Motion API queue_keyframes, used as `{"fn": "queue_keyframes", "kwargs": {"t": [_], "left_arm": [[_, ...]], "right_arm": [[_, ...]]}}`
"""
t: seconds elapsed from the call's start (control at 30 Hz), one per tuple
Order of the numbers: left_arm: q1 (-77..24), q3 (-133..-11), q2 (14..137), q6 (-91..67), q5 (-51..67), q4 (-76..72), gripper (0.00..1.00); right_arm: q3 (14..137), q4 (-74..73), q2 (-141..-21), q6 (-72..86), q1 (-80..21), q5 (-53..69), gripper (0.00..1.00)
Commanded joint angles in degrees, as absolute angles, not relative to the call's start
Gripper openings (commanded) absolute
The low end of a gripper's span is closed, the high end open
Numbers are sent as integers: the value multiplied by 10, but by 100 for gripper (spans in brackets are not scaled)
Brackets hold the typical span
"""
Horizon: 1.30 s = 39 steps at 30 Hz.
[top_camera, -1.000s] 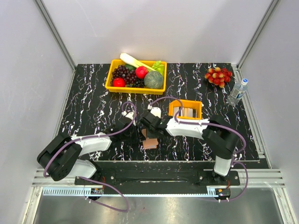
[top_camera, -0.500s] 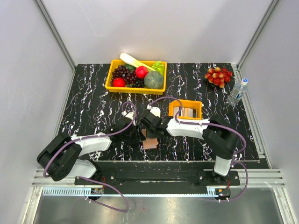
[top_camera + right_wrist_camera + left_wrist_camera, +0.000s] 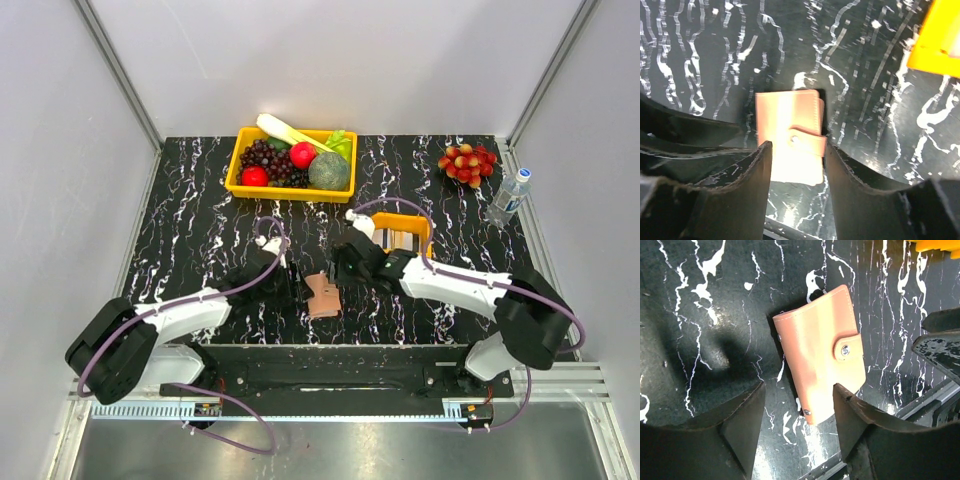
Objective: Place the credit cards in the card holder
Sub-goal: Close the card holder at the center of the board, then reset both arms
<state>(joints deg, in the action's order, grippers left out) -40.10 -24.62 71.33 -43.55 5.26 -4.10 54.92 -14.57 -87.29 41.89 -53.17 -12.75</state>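
Black marbled table (image 3: 200, 220) carries the card holder (image 3: 820, 352), folded shut with its tab snapped, lying flat between the arms. Credit cards (image 3: 404, 241) sit in the orange tray (image 3: 372, 232), yet the work looks finished. Whether any card is inside the holder cannot be told. The left gripper (image 3: 799, 395) and right gripper (image 3: 797, 145) stand parted and empty. A second ago both crowded the holder, the right one clamped shut.

readable text: none | water bottle (image 3: 509, 196) label: too small to read

left arm (image 3: 190, 310), right arm (image 3: 455, 285) extended, jaws apart
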Motion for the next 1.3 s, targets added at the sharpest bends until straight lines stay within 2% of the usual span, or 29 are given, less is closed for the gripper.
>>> {"fn": "queue_keyframes", "kwargs": {"t": [0.0, 0.37, 0.5, 0.6, 0.67, 0.7, 0.8, 0.87, 0.9, 1.1, 1.27], "left_arm": [[-402, -266, 705, -425, 25, -29, 61], [-399, -283, 809, -447, 90, -121, 60], [-394, -301, 812, -447, 74, -110, 59], [-385, -309, 776, -440, 37, -64, 70], [-382, -311, 737, -431, 2, -25, 87], [-379, -313, 715, -425, -25, -1, 99], [-354, -325, 660, -406, -67, 78, 99], [-318, -337, 619, -389, -76, 114, 99], [-298, -344, 601, -382, -80, 130, 99], [-200, -349, 505, -331, -85, 155, 99], [-183, -352, 508, -345, -114, 153, 99]], "right_arm": [[495, -129, -853, 447, -512, -133, 53], [453, 20, -927, 472, -505, 34, 54], [436, 30, -902, 470, -505, 26, 54], [435, -49, -841, 454, -505, -74, 57], [432, -91, -781, 420, -505, -143, 64], [432, -111, -744, 406, -503, -177, 69], [423, -168, -635, 375, -488, -259, 88], [417, -208, -554, 365, -448, -290, 98], [413, -225, -532, 355, -419, -290, 99], [441, -255, -511, 265, -167, -190, 99], [473, -251, -551, 283, 19, -89, 99]]}}
